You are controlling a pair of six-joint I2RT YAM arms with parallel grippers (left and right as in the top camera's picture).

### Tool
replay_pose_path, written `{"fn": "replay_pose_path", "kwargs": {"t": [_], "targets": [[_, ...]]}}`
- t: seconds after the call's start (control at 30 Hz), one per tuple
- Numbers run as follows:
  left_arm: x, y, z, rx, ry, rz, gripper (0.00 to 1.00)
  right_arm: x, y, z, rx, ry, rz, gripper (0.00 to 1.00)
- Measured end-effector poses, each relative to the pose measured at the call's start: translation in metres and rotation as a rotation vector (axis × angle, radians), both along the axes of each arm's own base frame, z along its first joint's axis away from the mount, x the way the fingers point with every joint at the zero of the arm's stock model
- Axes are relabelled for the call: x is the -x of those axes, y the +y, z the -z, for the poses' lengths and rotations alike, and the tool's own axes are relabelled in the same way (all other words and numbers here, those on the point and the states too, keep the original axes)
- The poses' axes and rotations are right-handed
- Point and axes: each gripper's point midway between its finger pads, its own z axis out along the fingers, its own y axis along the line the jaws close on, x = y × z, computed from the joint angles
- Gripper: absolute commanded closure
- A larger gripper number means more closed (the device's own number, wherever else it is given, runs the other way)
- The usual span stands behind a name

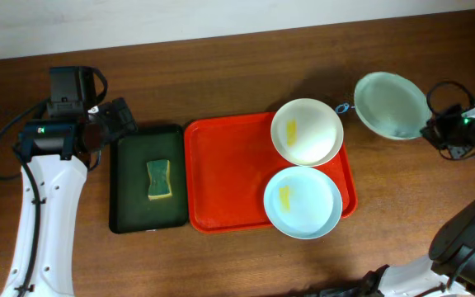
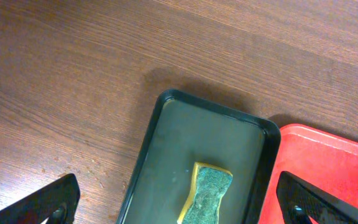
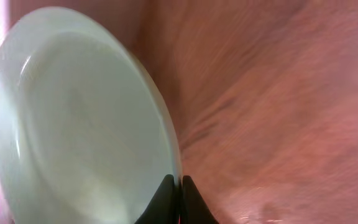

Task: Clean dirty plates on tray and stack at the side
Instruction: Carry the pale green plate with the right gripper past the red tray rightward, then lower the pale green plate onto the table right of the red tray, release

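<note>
Right now: your right end effector (image 3: pixel 179 186) is pinching the rim of one mint-blue plate (image 1: pixel 392 104), which hangs tilted just off the far right corner of the red tray (image 1: pixel 225 181), apart from it. No smear shows on its face, though the wrist view is blurred, so treat that as likely and not certain.

On the tray: cream-white plate (image 1: pixel 306 132) at the far right corner, second mint-blue plate (image 1: pixel 302 202) at the near right corner, each with a yellow smear.

Your left end effector (image 1: pixel 122 117) is spread wide and holds nothing. It hovers left of the tray, over the far end of the green tray (image 1: pixel 130 210) where the sponge (image 1: pixel 159 180) lies.

Step in hand, by my read: setting this plate down as the base of the stack. Level it before lowering. An edge pinch gives little control, so a tilted plate may rock or skid on the counter (image 1: pixel 221 66). Pick a spot well right of the tray, land it flat, then spread the fingers
</note>
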Motion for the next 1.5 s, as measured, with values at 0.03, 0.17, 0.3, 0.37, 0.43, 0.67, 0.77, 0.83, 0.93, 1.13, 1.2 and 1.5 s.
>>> {"fn": "replay_pose_path", "kwargs": {"t": [0.03,0.17,0.3,0.37,0.43,0.67,0.77,0.83,0.93,1.13,1.2,1.5], "targets": [[0.000,0.000,0.000,0.000,0.000,0.000,0.01,0.006,-0.007,0.004,0.040,0.042,0.017,0.96],[0.000,0.000,0.000,0.000,0.000,0.000,0.01,0.018,-0.021,0.010,0.117,0.114,0.046,0.96],[0.000,0.000,0.000,0.000,0.000,0.000,0.01,0.022,-0.025,0.012,0.142,0.137,0.056,0.96],[0.000,0.000,0.000,0.000,0.000,0.000,0.01,0.025,-0.024,0.016,0.141,0.153,0.056,0.96],[0.000,0.000,0.000,0.000,0.000,0.000,0.01,0.035,-0.020,0.036,0.136,0.185,0.058,0.96],[0.000,0.000,0.000,0.000,0.000,0.000,0.01,0.048,-0.008,0.063,0.121,0.232,0.049,0.96],[0.000,0.000,0.000,0.000,0.000,0.000,0.01,0.053,0.001,0.074,0.106,0.252,0.033,0.96],[0.000,0.000,0.000,0.000,0.000,0.000,0.01,0.057,0.005,0.080,0.098,0.263,0.031,0.95],[0.000,0.000,0.000,0.000,0.000,0.000,0.01,0.057,0.004,0.080,0.098,0.262,0.033,0.81],[0.000,0.000,0.000,0.000,0.000,0.000,0.01,0.060,0.006,0.081,0.093,0.270,0.025,0.29],[0.000,0.000,0.000,0.000,0.000,0.000,0.01,0.060,0.007,0.081,0.092,0.271,0.024,0.24],[0.000,0.000,0.000,0.000,0.000,0.000,0.01,0.062,0.016,0.081,0.064,0.273,-0.021,0.11]]}}
